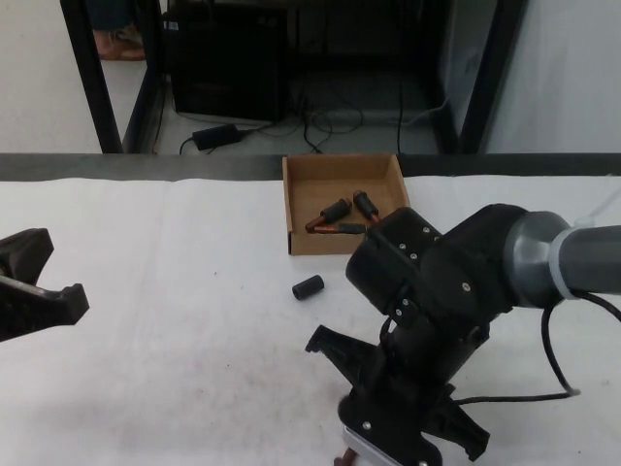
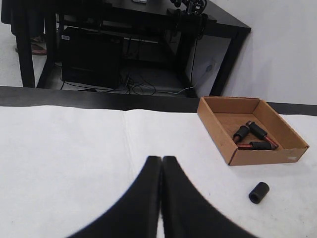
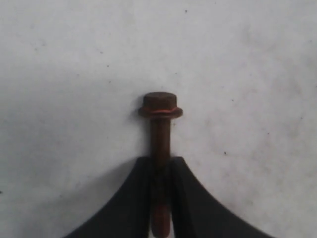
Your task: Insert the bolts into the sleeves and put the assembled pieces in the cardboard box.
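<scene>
Three assembled pieces (image 2: 241, 133) sit in the cardboard box (image 1: 320, 241); one sleeve (image 1: 309, 287) lies at its 7 o'clock. My right gripper (image 3: 160, 166) pinches a bolt (image 3: 160, 111); my left gripper (image 2: 161, 163) is closed, empty.

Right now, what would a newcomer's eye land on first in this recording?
The right end effector sits low at the near edge of the bench, shut on a brown bolt. Beyond it, the cardboard box holds assembled pieces, and one loose black sleeve lies just in front of it.
</scene>
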